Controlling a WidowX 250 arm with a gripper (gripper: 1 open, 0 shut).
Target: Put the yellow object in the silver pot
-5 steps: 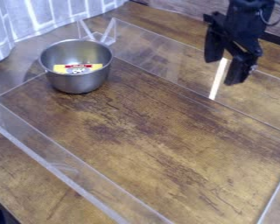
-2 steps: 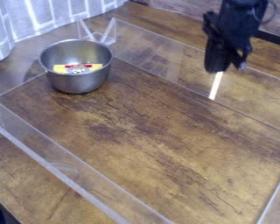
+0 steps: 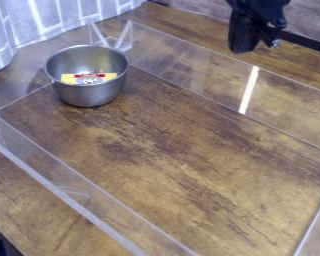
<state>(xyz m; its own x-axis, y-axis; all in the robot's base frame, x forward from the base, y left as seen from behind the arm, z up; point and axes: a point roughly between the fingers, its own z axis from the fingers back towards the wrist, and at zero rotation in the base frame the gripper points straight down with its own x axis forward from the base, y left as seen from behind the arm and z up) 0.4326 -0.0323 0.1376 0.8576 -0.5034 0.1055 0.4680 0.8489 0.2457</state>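
Yellow object sits inside the silver pot, and the hand is up at the far side!

Here's the yellow object (image 3: pixel 88 79), red patch and dark marks showing, lying low inside the silver pot (image 3: pixel 87 76), which stands upright on the brown wooden counter (image 3: pixel 176 150), over on the left of the view. And the dark hand (image 3: pixel 248 42), up at the top right, well apart from the pot, is closed, with nothing to be seen in its grip! A bright white strip (image 3: pixel 248 90) shows on the clear panel below it, clear see-through panels (image 3: pixel 76 190) run along the counter, and a pale, pleated curtain (image 3: pixel 56 15) hangs at the top left.
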